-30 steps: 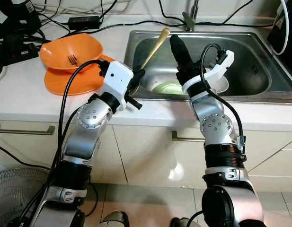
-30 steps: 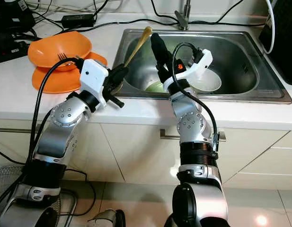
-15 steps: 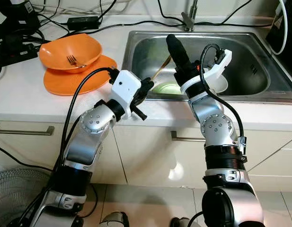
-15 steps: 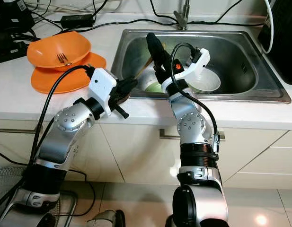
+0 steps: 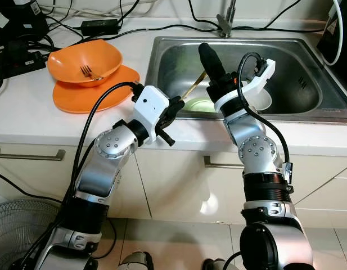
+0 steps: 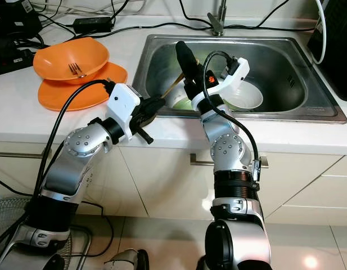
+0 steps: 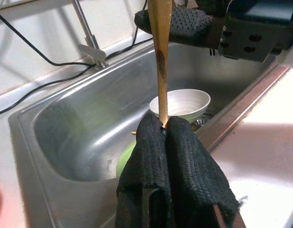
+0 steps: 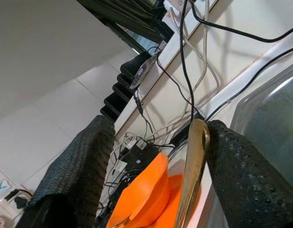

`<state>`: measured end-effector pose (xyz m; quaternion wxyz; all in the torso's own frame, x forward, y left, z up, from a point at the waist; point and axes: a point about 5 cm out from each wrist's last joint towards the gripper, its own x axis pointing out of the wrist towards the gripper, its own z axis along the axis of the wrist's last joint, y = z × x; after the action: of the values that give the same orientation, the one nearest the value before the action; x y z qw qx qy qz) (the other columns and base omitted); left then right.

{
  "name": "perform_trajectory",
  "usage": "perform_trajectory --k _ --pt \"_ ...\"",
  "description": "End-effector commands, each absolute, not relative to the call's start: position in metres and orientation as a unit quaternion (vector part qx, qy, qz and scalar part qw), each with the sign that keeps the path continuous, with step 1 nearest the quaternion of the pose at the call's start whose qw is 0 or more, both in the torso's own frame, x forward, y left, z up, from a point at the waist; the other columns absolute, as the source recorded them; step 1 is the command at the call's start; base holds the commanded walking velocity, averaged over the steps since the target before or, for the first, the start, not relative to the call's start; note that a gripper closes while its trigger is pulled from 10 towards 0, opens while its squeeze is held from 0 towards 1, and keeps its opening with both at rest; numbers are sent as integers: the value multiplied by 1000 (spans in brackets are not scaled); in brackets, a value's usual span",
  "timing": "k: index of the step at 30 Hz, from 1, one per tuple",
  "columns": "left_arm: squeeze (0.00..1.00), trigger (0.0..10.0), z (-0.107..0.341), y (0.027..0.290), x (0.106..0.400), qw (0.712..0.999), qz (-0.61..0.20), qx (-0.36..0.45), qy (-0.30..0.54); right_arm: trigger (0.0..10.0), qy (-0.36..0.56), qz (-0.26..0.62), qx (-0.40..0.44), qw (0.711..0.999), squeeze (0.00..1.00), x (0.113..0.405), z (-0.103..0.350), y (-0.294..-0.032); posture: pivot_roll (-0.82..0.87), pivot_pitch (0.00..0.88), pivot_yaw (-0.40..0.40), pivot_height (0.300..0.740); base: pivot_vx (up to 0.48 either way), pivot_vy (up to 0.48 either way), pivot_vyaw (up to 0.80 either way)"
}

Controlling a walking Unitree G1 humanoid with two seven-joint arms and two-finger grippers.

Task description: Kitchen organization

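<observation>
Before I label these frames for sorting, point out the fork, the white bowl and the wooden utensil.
fork (image 5: 86, 71), left eye view, on its tines inside the orange bowl.
white bowl (image 7: 180, 101), left wrist view, on its inner wall.
wooden utensil (image 7: 161, 57), left wrist view, mid-handle above the left claw.

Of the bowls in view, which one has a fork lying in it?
The orange bowl on the white counter, stacked on an orange plate, holds the fork. The white bowl and the green dish sit in the steel sink without one.
</observation>
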<state>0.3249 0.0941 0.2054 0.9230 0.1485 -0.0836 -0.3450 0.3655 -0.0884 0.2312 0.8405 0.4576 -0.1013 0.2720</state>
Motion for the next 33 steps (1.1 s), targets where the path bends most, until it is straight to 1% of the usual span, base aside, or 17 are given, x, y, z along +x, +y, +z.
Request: perform_trajectory --k 1,28,33 --pt "0 10000 206 93 322 920 -352 149 -85 0 -97 281 465 834 0 363 230 -83 28 79 21 732 0 0 0" --pt "0 10000 208 96 325 928 -333 138 -89 0 -98 288 467 830 0 362 228 -83 30 79 19 732 0 0 0" --pt "0 10000 207 101 328 932 -318 150 -89 0 -98 289 465 831 0 363 228 -83 30 78 19 732 0 0 0"
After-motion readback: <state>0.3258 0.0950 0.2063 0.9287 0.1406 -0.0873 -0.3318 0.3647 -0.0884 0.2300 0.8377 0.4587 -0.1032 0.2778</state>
